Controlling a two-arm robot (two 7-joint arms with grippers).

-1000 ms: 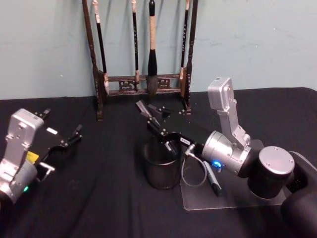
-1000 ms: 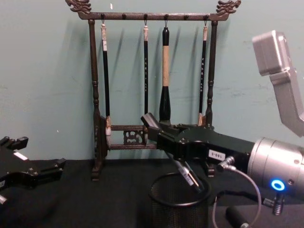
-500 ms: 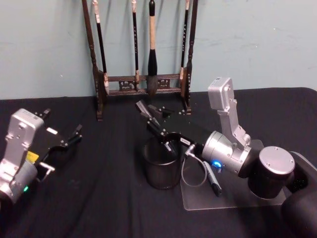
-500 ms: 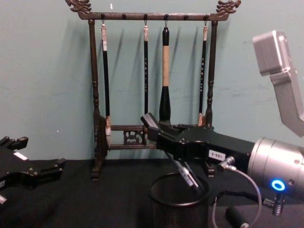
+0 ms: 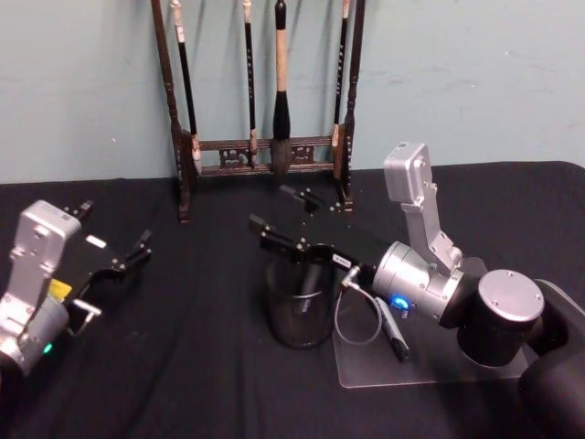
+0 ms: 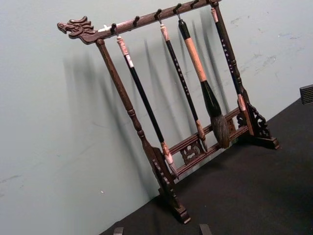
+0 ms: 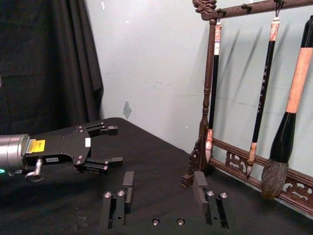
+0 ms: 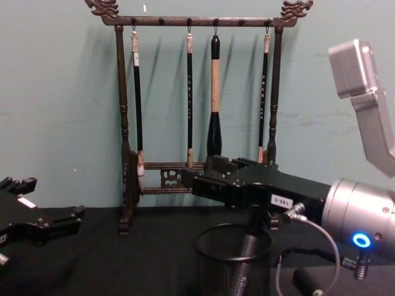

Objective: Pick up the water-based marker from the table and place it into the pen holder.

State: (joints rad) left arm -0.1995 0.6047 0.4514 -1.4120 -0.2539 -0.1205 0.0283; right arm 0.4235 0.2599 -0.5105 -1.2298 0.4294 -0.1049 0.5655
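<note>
Fingers of the right gripper (image 5: 268, 205) stand wide apart with nothing between them, poised over the pen holder (image 5: 288, 325) at mid-desk. The water-based marker (image 5: 311, 277) stands inside the mesh cup, leaning a little, its dark shaft rising past the rim toward the underside of the gripper. The right wrist view confirms it: both fingers (image 7: 128, 178) are spread, with bare black desk (image 5: 201, 384) and the far brush rack (image 7: 215, 98) beyond them.

By my reading the placing step is at its end, since the marker is in the cup and out of the grip. What remains, as I judge it, is the retreat. The right arm should lift straight up before pulling back to the right, so that neither finger clips the marker's top or drags the rim and tips the cup.

The left gripper (image 5: 117, 221) sits parked at the near left of the desk, well apart from the holder, its fingers open and empty.

Some things I cannot settle from here. The marker's upper end is hidden behind the gripper body in the chest view, so whether it touches the gripper is unclear — and its lower end is lost behind the mesh. A dark pen-like thing (image 5: 393, 334) lies on a clear sheet (image 5: 430, 370) just right of the cup, partly under the arm's cable — I cannot say what it is.
</note>
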